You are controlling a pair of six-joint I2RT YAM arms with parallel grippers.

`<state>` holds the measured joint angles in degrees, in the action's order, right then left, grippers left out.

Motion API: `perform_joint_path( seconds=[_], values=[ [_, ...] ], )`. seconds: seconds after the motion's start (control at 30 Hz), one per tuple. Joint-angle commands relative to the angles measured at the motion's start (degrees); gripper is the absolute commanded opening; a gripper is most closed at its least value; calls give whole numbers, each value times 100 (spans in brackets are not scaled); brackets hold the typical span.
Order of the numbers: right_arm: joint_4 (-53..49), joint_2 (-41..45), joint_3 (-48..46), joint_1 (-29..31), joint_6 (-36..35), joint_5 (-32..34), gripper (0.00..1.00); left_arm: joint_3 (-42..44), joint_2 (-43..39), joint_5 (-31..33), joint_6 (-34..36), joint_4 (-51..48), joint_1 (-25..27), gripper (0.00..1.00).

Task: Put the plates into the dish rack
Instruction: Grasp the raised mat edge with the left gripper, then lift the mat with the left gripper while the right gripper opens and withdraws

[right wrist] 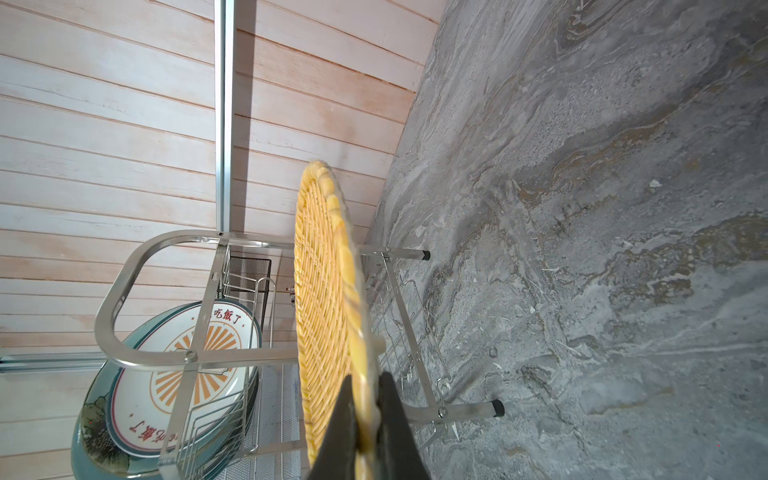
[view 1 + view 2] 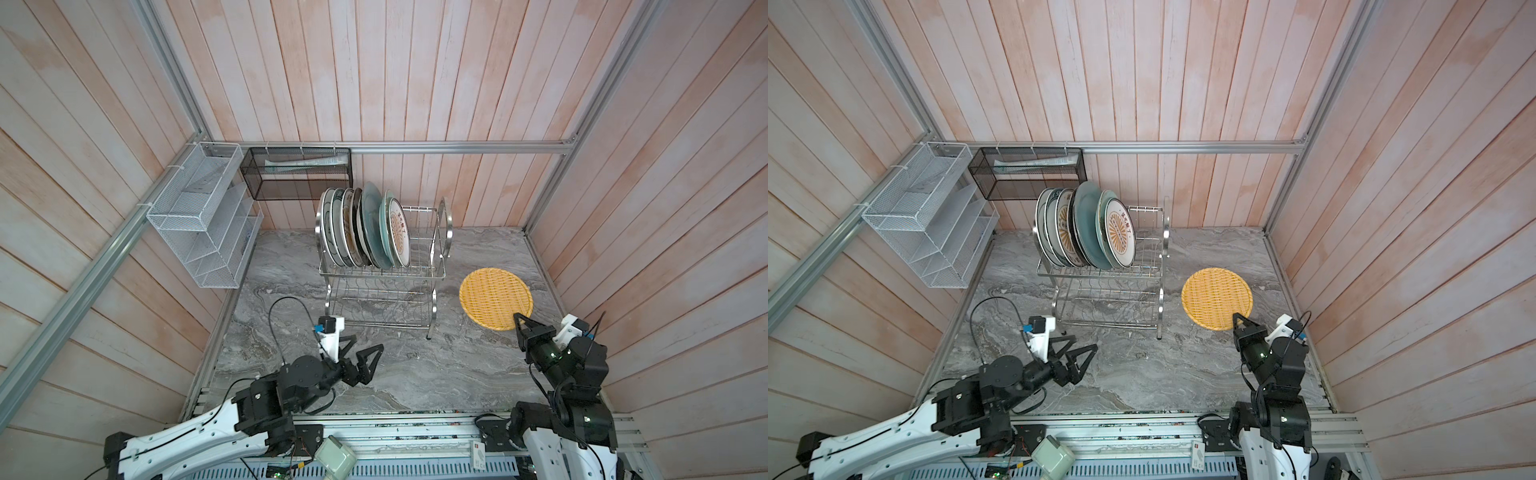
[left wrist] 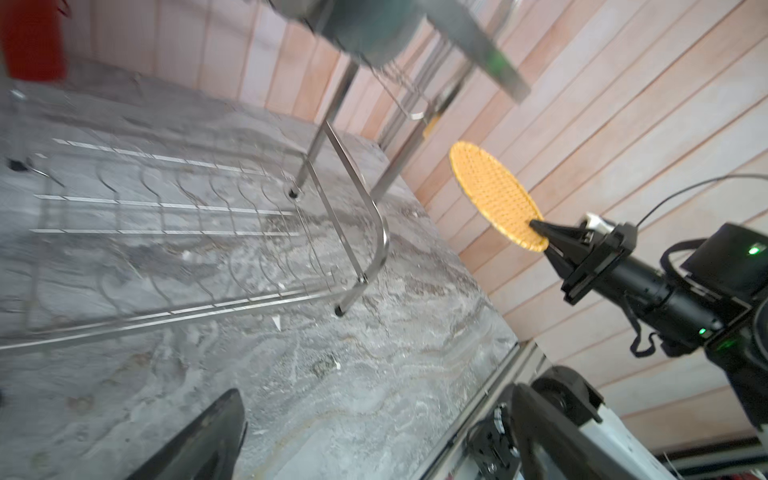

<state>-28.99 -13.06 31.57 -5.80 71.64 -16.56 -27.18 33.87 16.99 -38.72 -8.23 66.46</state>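
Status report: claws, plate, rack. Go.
Left claw open, empty, before rack. Right claw shut on orange plate rim, right of rack. Racked plates fill upper tier's left; right slots free. Nothing between plate and rack.

a shiny dish rack stands on the grey table. a row of plates stands on edge in its top shelf, close together toward the left end. to the right of the rack, the right gripper pinches the near edge of an orange lattice plate. the left gripper hangs near the front of the rack, its jaws wide apart.
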Motion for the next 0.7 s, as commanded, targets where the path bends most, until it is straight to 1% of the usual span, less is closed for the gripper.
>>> perform_joint_path(
  seconds=[0.0, 0.13, 0.3, 0.43, 0.5, 0.6, 0.67],
  values=[
    [-261, 158, 111, 8, -71, -116, 0, 74, 549, -749, -236, 1451, 26, 100],
    [-228, 266, -24, 1, -62, -269, 0, -28, 1155, -850, -377, 1994, 11, 100],
    [-160, 370, -107, 10, -10, -388, 0, -144, 1767, -1137, -562, 2569, -70, 100],
    [-239, 526, -169, 8, 40, -524, 0, -246, 2511, -1607, -814, 3467, -121, 100],
    [-210, 651, -250, 1, 129, -652, 0, -414, 2932, -1776, -925, 3719, -118, 99],
    [-355, 798, -222, 0, 158, -749, 0, -729, 3541, -1945, -1114, 4079, -123, 96],
    [-442, 919, -179, 4, 198, -851, 0, -941, 3907, -1955, -1264, 4236, -124, 91]
  ],
)
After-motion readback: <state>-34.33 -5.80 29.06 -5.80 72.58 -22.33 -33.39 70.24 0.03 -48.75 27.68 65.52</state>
